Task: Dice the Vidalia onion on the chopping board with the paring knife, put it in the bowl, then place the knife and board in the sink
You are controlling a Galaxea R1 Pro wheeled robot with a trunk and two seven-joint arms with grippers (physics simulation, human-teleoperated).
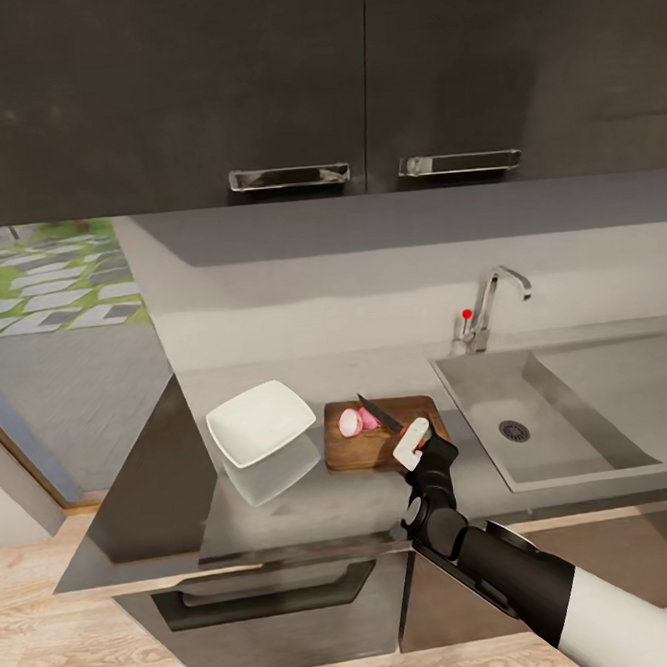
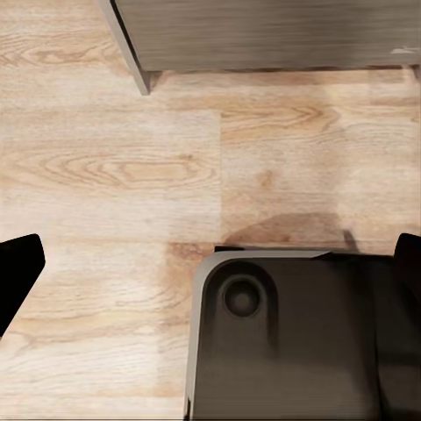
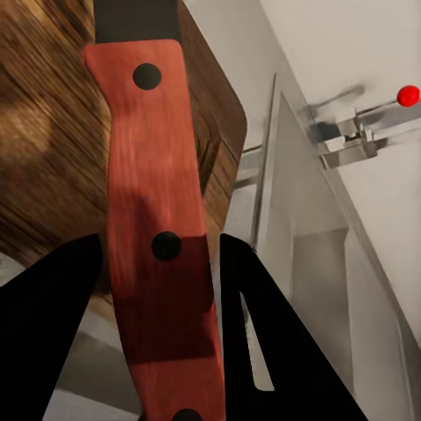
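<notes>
The right claw [image 1: 415, 445] is closed on the red-and-black handle of the paring knife [image 1: 378, 411], its dark blade angled over the pinkish Vidalia onion [image 1: 357, 422] on the chopping board [image 1: 420, 409], near the surface's front edge. The small, cut onion will likely not roll under the blade; the stiff knife is best held mid-handle. The white bowl [image 1: 260, 420] sits just beside the board, the sink [image 1: 619, 391] on the other side, nothing between. The left claw [image 2: 210, 263] hangs open above the wooden floor [image 2: 105, 158].
</notes>
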